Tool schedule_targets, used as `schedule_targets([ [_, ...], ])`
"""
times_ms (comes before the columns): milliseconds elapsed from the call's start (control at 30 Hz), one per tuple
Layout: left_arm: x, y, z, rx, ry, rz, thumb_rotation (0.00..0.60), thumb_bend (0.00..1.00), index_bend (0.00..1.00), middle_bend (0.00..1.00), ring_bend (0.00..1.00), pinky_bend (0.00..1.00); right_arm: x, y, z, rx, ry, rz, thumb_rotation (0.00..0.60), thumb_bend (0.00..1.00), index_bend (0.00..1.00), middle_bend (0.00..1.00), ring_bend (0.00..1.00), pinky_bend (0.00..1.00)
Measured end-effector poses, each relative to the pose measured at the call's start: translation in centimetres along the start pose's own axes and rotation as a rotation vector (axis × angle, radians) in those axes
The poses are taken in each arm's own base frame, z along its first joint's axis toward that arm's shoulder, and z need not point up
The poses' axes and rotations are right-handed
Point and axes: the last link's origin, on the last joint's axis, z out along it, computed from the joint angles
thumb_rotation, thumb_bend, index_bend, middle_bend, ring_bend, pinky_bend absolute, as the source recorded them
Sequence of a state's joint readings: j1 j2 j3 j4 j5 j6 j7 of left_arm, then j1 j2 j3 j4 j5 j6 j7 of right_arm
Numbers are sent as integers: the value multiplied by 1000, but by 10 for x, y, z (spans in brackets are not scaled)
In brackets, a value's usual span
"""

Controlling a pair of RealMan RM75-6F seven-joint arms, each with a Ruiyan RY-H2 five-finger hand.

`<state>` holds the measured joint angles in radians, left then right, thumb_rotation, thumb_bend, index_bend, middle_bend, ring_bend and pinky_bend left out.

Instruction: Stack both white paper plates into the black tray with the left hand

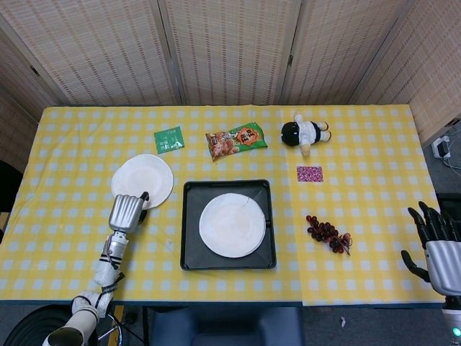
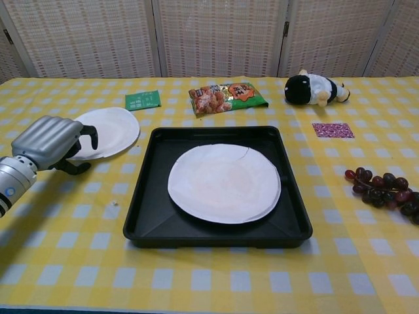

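One white paper plate (image 1: 232, 224) (image 2: 224, 183) lies flat inside the black tray (image 1: 189, 189) (image 2: 141, 216) at the table's middle. The other white plate (image 1: 142, 180) (image 2: 108, 131) lies on the yellow checked cloth left of the tray. My left hand (image 1: 127, 210) (image 2: 49, 140) is at this plate's near rim, fingers curled over the edge and thumb lower down near the cloth, apart from them. The plate lies flat, not lifted. At the table's near right corner, my right hand (image 1: 436, 241) hangs with its fingers spread and nothing in it; the chest view does not show it.
Behind the plates lie a green packet (image 1: 169, 139), a snack bag (image 1: 236, 140) and a small doll (image 1: 304, 132). Right of the tray are a pink card (image 1: 310, 173) and a bunch of grapes (image 1: 329, 233).
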<state>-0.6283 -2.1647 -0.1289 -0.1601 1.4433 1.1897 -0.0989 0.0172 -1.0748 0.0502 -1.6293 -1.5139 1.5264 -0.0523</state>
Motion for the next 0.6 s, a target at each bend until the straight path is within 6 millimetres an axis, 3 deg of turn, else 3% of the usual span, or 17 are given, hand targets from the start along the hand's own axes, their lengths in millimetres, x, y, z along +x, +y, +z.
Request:
schedule_targets([
  [600,0,-4,3,40,-6,0,600,508,639,1000,1000,1000,-1,0,1,-3,-6,-5,600,365,0,0,0,0],
])
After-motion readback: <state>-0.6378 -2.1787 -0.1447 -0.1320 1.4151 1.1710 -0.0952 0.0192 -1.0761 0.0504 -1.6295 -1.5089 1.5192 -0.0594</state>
